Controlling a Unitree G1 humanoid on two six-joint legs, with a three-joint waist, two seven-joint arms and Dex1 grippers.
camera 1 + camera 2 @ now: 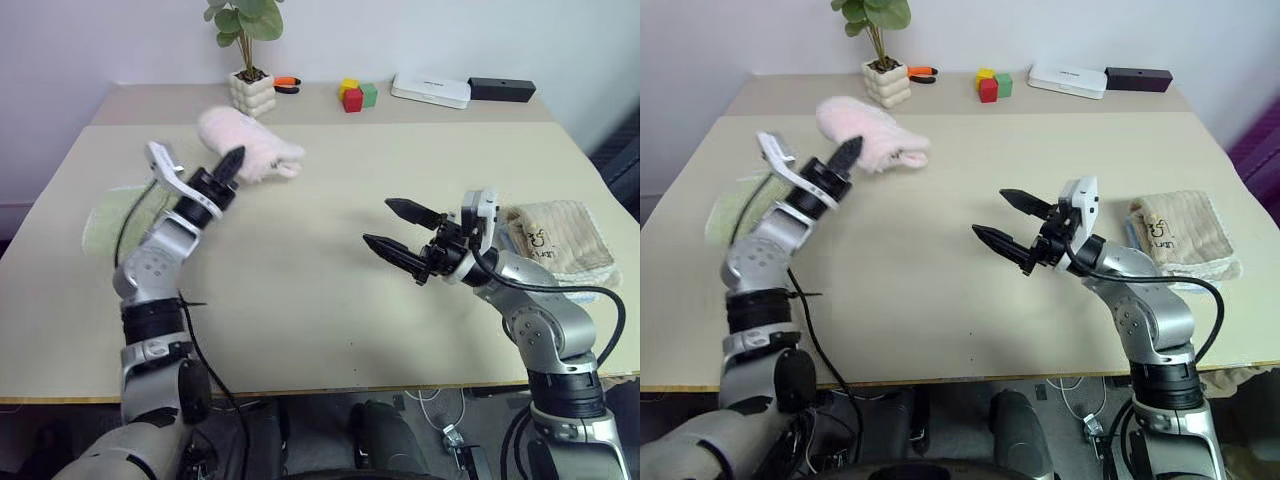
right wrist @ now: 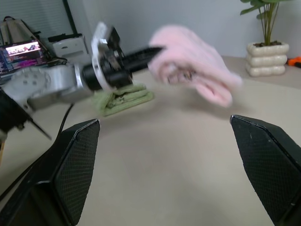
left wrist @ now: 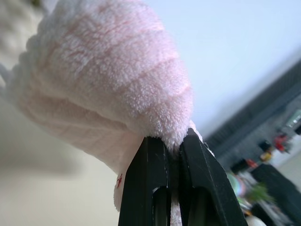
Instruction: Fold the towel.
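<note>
Held folded in left claw [image 1: 233, 160]: towel [image 1: 250, 145].

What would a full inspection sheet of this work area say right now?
Surface: beige table, bare in the middle.
Job's things: pale pink fluffy towel, folded, lifted off the table.
Clutter: folded light green towel; folded beige towel with black print; potted plant; coloured blocks; white box; black box.
Grippers: left claw shut on the towel; right claw open, holding nothing.
Cables: black cables along both arms.
Surroundings: white wall.
</note>
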